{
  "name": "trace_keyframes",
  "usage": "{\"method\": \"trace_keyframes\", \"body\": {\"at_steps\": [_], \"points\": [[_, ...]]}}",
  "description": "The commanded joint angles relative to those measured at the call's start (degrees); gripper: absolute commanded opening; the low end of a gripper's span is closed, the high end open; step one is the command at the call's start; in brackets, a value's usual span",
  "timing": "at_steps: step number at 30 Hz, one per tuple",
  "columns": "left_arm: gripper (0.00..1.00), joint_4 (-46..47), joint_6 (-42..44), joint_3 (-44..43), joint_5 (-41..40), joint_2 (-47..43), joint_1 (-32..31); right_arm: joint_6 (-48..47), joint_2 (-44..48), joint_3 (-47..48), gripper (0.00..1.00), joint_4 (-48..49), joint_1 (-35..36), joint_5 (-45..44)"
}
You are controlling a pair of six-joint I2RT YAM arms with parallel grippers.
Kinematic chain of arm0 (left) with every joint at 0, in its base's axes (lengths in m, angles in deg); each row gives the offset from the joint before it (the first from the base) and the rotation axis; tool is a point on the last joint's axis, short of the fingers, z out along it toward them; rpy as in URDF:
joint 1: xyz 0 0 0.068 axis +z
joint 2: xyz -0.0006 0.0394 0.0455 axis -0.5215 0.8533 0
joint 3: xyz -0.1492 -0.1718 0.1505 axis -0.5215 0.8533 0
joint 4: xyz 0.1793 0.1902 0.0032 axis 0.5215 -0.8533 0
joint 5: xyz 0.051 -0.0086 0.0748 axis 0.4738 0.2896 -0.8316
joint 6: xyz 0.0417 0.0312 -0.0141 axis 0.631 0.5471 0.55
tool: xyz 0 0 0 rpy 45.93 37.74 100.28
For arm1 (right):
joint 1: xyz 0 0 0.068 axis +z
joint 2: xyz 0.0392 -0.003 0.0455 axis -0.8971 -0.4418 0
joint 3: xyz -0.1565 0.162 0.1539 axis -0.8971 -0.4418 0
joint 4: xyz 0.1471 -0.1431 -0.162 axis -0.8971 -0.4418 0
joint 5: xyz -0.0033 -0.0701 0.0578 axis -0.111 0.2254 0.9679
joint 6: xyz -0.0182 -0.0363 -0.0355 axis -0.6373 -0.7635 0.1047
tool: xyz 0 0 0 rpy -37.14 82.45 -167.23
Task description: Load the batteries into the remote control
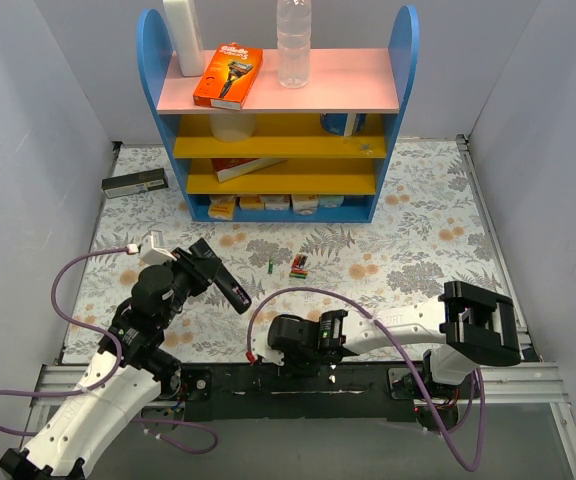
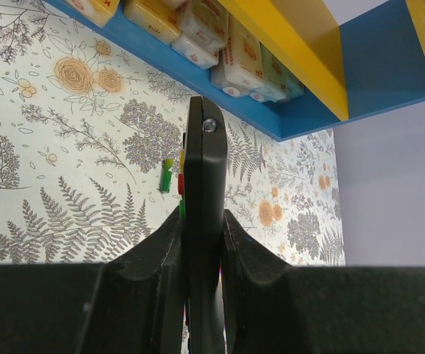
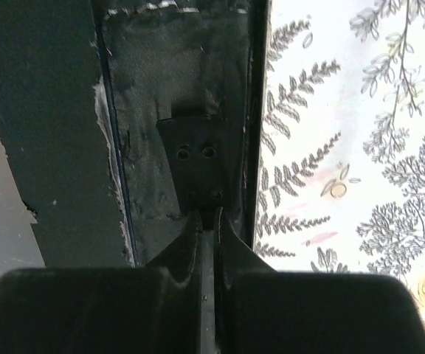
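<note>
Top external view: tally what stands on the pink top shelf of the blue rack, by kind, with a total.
White container: 1
Orange razor box: 1
Clear plastic bottle: 1
Total: 3

White-and-black arms (image 1: 88,400), purple cables (image 1: 313,291)
</note>
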State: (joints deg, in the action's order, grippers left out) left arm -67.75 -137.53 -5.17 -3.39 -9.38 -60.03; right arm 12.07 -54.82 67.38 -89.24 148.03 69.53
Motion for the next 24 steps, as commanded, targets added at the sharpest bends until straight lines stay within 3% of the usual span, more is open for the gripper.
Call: {"method": "trace_keyframes", "body": {"at_steps": [1, 8, 14, 21, 23, 24], "points": [[0.0, 0.34, -0.95, 0.2, 0.59, -0.95, 0.3, 1.39, 3.2, 2.62, 0.01, -5.04, 0.39, -3.19], [0.0, 1.39, -1.03, 0.9, 2.78, -0.34, 0.21, 2.7, 4.43, 6.49, 0.01, -10.75, -4.69, -10.49], [0.0, 7.09, 0.28, 4.32, 9.88, 1.85, 0.21, 5.34, 2.86, 7.19, 0.01, -12.95, -15.4, -8.91], [0.0, 15.45, -0.94, 9.68, 16.67, 6.69, 0.12, 8.33, -1.45, 8.34, 0.01, -13.57, -21.84, -8.73], [0.0, 16.86, -0.95, 10.3, 16.85, 7.65, 0.12, 9.29, -2.24, 8.25, 0.04, -13.31, -22.63, -8.82], [0.0, 17.12, -0.86, 10.65, 16.94, 7.92, 0.12, 9.56, -2.33, 8.34, 0.1, -13.22, -22.9, -8.91]]}}
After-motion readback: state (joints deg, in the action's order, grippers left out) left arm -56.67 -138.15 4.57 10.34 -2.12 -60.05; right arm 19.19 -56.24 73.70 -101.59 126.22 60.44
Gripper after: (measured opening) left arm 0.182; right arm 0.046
